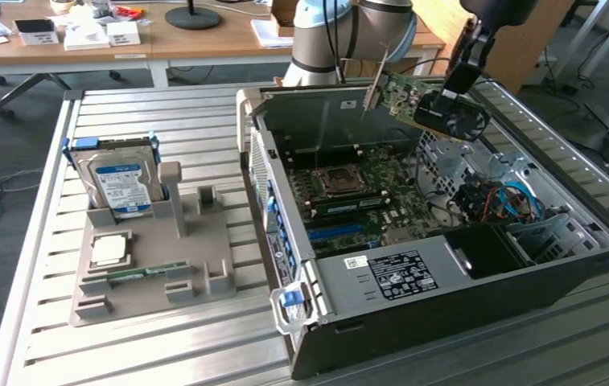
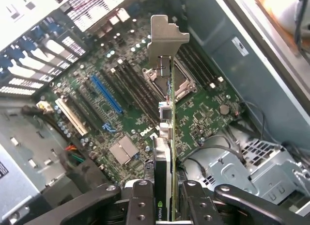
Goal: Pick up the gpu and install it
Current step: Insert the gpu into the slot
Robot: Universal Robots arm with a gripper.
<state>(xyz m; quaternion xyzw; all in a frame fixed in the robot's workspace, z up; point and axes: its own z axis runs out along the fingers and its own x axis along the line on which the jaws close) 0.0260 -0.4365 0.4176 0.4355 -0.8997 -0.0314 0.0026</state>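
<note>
The claw (image 1: 446,98) hangs over the open computer case (image 1: 561,273) with its two fingers (image 2: 140,203) partly closed and clamped on the graphics card (image 1: 417,96), one on each flat face, so the card is carried in the air and touches nothing else. It sits above the far corner of the case, well clear of the motherboard (image 1: 358,193). The hold is at the end with the black fan, which leaves the metal bracket (image 1: 374,92) free at the other end; that probably keeps the fingers away from the case wall when the card goes down. From the wrist the card (image 2: 170,137) shows edge-on as a thin line running out to the bracket (image 2: 164,36), with the motherboard (image 2: 121,104) spread behind it, a pose that suits sliding it into a slot such as the long blue one (image 2: 106,94). Which slot it is lined up with cannot be told, and the card's contact edge is not clear in either view. The fingertips are partly hidden behind the fan housing, and the arm is cut off by the edge of the exterior view. On the table (image 1: 175,112), toward the exterior view's left, a grey parts stand (image 1: 207,265) holds a hard drive (image 1: 120,181) upright, a processor chip (image 1: 109,249) and a memory stick (image 1: 143,273), all well apart from the claw.
</note>
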